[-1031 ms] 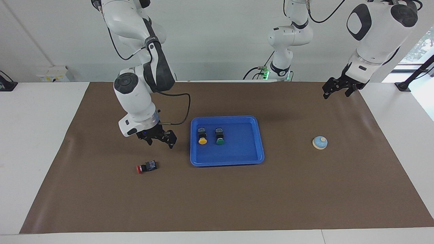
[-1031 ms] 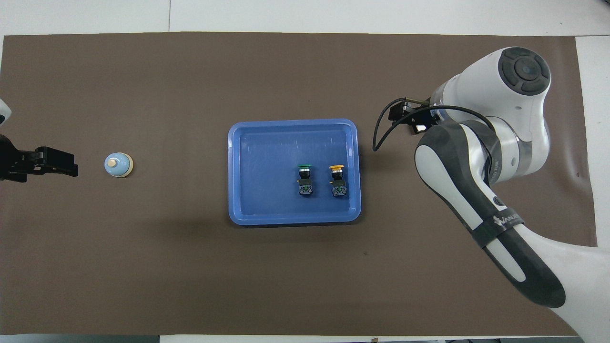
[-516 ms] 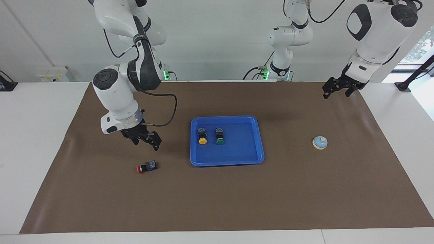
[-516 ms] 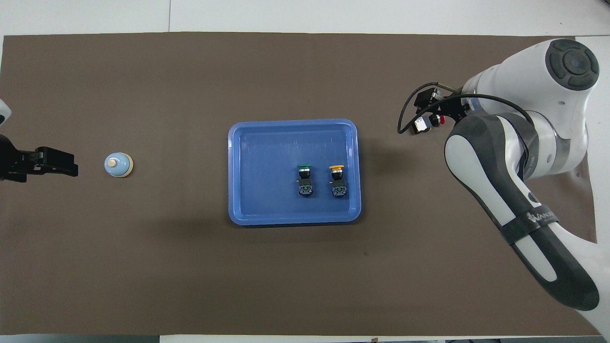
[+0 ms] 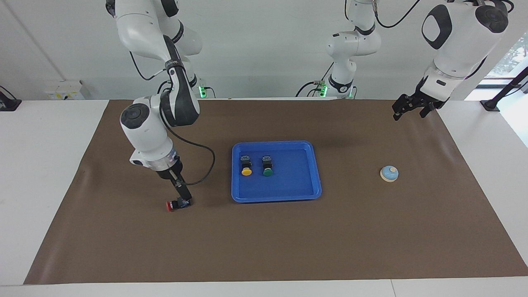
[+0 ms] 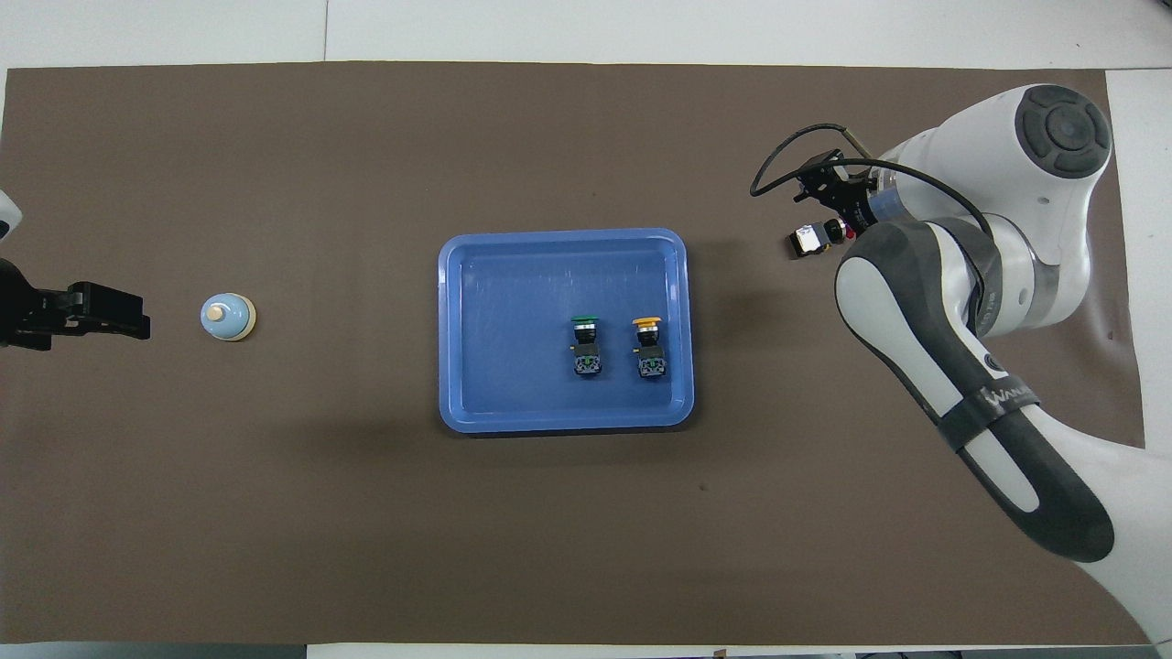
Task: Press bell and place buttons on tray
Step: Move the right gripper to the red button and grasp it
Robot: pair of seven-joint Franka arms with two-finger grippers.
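The red button (image 5: 174,204) lies on its side on the brown mat (image 5: 264,247), toward the right arm's end of the table and well apart from the tray (image 5: 315,165). The right gripper (image 5: 184,197) points straight down over the button's black body; its fingertips are still well above the body. In the overhead view the wrist covers most of the gripper, with the button's body and some of its red cap showing beside it. Its fingers stand apart, with nothing held.

The blue tray sits at mid-table. Inside it lie the yellow button (image 5: 246,165) and the green button (image 5: 267,165), side by side, caps pointing away from the robots, both in the half of the tray toward the right arm's end.

The bell (image 5: 389,173) stands upright on the mat toward the left arm's end. The left gripper (image 5: 408,108) hangs in the air over the mat edge at that end, fingers spread and empty; that arm waits.

Nothing lies on the mat between the red button and the tray.
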